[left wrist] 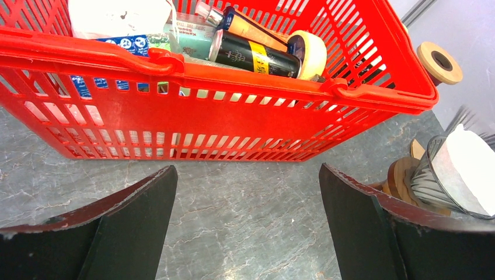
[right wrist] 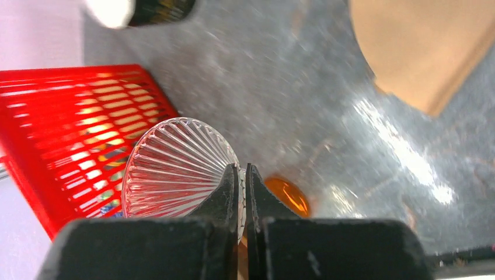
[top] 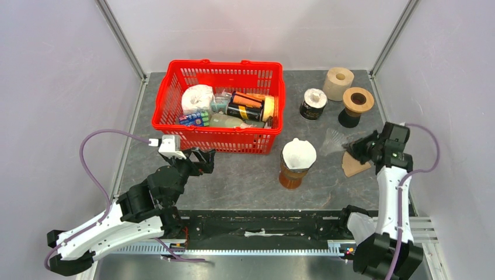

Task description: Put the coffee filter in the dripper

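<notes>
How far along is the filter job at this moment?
Partway: a white filter sits in the dripper on the amber carafe. In hand: the right gripper is shut on the rim of a clear ribbed glass piece, apparently a second dripper. Left: the brown filter lies on the table, in no dripper. The left gripper hangs open by the red basket.

1. Nothing legible in any of the three views.
2. Black can (left wrist: 251, 55) in the red basket (left wrist: 245, 116): yellow band with dark characters, small pale print beside it, all too blurred to read.
3. Blue packet (left wrist: 124, 44) in the same basket: white marks, unreadable.
4. Dark tin (top: 311, 109) on the table (top: 245, 175), right of the basket: pale label, too small to make out.
</notes>
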